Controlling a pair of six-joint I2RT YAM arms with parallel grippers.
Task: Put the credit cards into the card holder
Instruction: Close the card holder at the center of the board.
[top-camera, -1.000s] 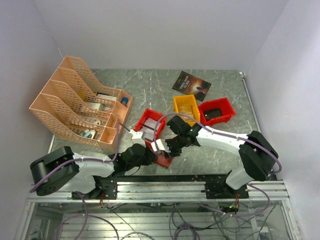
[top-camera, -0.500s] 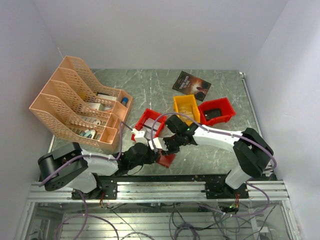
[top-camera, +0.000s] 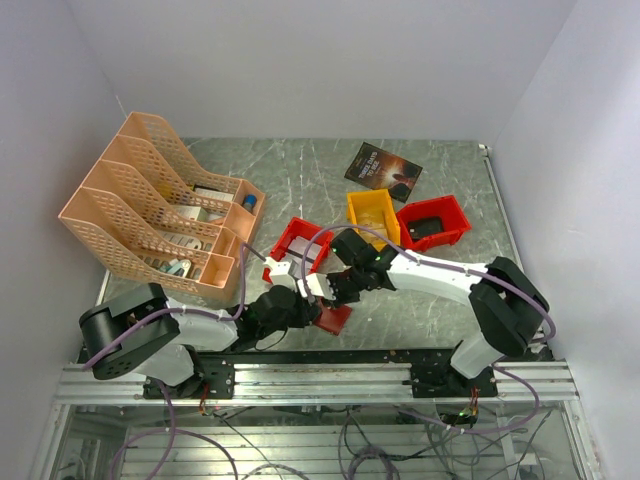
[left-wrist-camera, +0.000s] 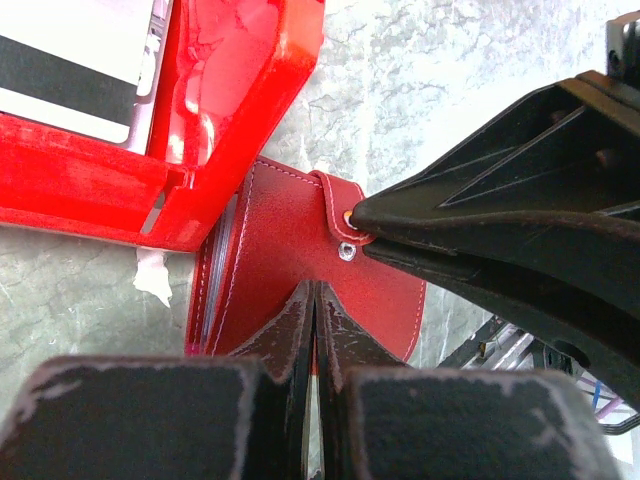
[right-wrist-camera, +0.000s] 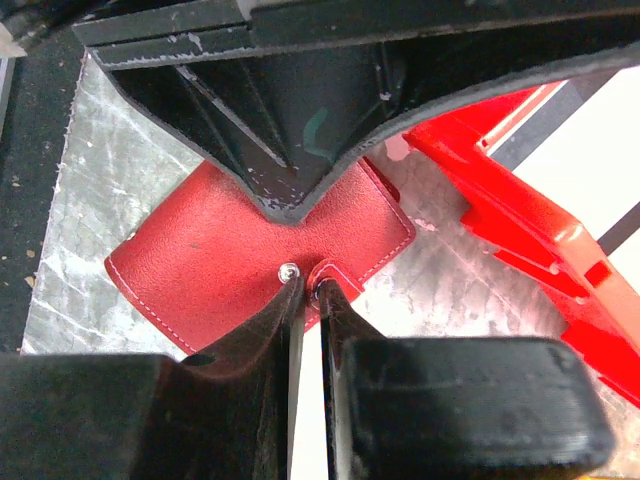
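The dark-red card holder (top-camera: 335, 319) lies closed on the table in front of a red bin (top-camera: 284, 240). My left gripper (left-wrist-camera: 315, 290) is shut on the card holder's (left-wrist-camera: 275, 235) near cover edge. From the opposite side my right gripper (right-wrist-camera: 310, 285) has its jaws nearly together around the snap tab (right-wrist-camera: 332, 272), beside the metal stud. Both grippers meet over the card holder (right-wrist-camera: 200, 260) in the top view. A whitish credit card (left-wrist-camera: 60, 85) with a black stripe lies inside the red bin (left-wrist-camera: 250, 90).
A peach file organiser (top-camera: 150, 205) fills the left of the table. A yellow bin (top-camera: 372, 212) and another red bin (top-camera: 432, 222) stand at the back right. Behind them lies a dark booklet (top-camera: 383, 167). The table's near edge is just in front of the card holder.
My right gripper's jaws are closing on the snap tab. The left arm's base link has swung a little to the right, its gripper staying shut on the card holder.
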